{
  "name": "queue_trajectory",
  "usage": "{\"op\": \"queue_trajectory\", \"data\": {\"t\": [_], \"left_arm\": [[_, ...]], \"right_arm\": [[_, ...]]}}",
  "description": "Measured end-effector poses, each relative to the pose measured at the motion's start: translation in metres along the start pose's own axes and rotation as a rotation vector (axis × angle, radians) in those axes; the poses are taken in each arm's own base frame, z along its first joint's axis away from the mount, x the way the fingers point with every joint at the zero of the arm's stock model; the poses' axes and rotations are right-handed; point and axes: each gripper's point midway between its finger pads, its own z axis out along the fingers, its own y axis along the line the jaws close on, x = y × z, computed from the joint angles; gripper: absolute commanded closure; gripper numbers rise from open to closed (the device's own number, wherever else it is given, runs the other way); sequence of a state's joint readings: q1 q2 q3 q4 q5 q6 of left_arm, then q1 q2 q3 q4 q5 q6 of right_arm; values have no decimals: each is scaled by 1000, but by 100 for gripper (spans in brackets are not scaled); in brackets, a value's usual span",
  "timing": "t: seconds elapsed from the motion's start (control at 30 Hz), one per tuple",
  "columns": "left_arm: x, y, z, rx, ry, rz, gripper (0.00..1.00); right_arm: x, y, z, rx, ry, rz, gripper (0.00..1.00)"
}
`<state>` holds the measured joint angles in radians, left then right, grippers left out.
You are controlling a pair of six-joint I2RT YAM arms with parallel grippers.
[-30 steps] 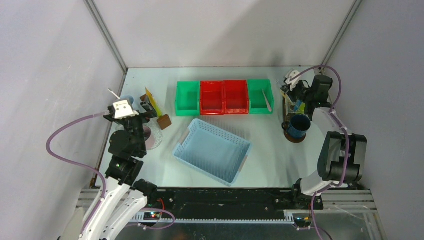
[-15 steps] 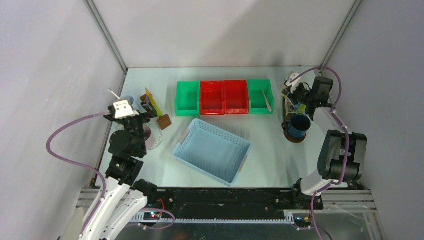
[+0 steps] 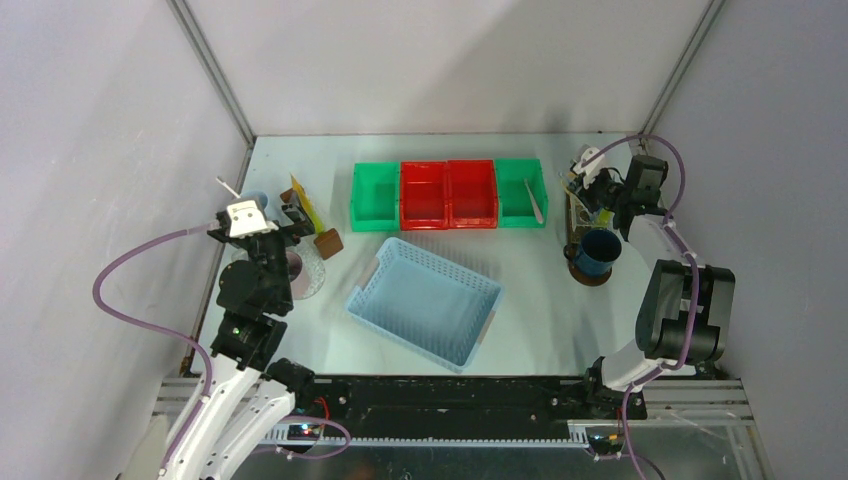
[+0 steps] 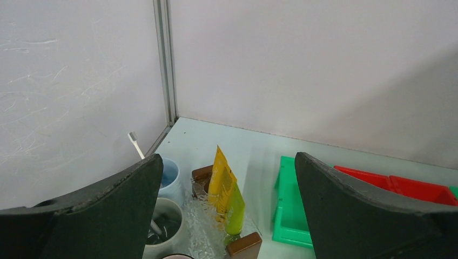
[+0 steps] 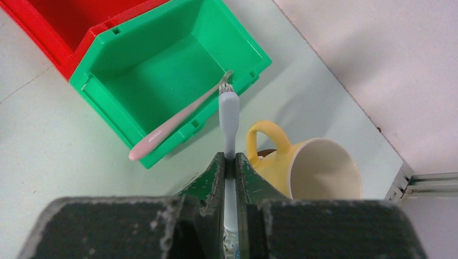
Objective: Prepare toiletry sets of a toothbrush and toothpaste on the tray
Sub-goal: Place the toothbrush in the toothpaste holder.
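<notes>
Two arms start at the near edge of the table [image 3: 520, 340]. One light blue basket [image 3: 425, 298] sits closest, in the middle.

On the left, the left gripper [image 4: 228, 162] has its fingers spread wide and holds nothing. Past it I count three mugs, a grey mug [image 4: 164, 225], a pale blue mug [image 4: 168, 181] and a pink mug. One white toothbrush [image 4: 136, 144] sticks up from the pale blue one. Two tubes stand on end beside them, a yellow tube [image 4: 221, 178] and a green tube [image 4: 235, 210].

On the right, one dark blue mug [image 3: 597, 252] stands on the dark brown tray [image 3: 588, 279]. The right gripper [image 5: 229, 162] pinches tight on one pale toothbrush [image 5: 229, 124], just beside one yellow mug [image 5: 324, 172]. The brush runs straight out from the fingers, with its head pointing away.

Four bins stand farthest: two red bins [image 3: 447, 193] between the left green bin [image 3: 374, 195] and the right green bin [image 3: 520, 185]. One pink toothbrush [image 3: 536, 205] lies slanted across the right one.
</notes>
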<state>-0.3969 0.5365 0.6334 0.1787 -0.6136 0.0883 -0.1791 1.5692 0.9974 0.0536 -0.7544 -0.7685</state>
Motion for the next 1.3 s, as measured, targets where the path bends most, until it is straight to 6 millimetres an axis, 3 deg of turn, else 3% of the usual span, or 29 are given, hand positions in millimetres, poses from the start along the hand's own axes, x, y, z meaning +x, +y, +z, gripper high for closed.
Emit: {"op": "queue_trajectory", "data": {"t": [0.3, 1.0, 1.13, 1.3], "left_arm": [[0, -1, 0, 7, -1, -1, 2], [-2, -2, -1, 15, -7, -4, 2], [-3, -2, -1, 15, -9, -5, 1], [-3, -2, -1, 18, -10, -6, 2]], "right_arm": [[4, 0, -1, 4, 18, 10, 87], [9, 4, -2, -1, 43, 30, 70], [-2, 2, -6, 26, 38, 39, 60], [-37, -3, -11, 116, 12, 64, 48]]}}
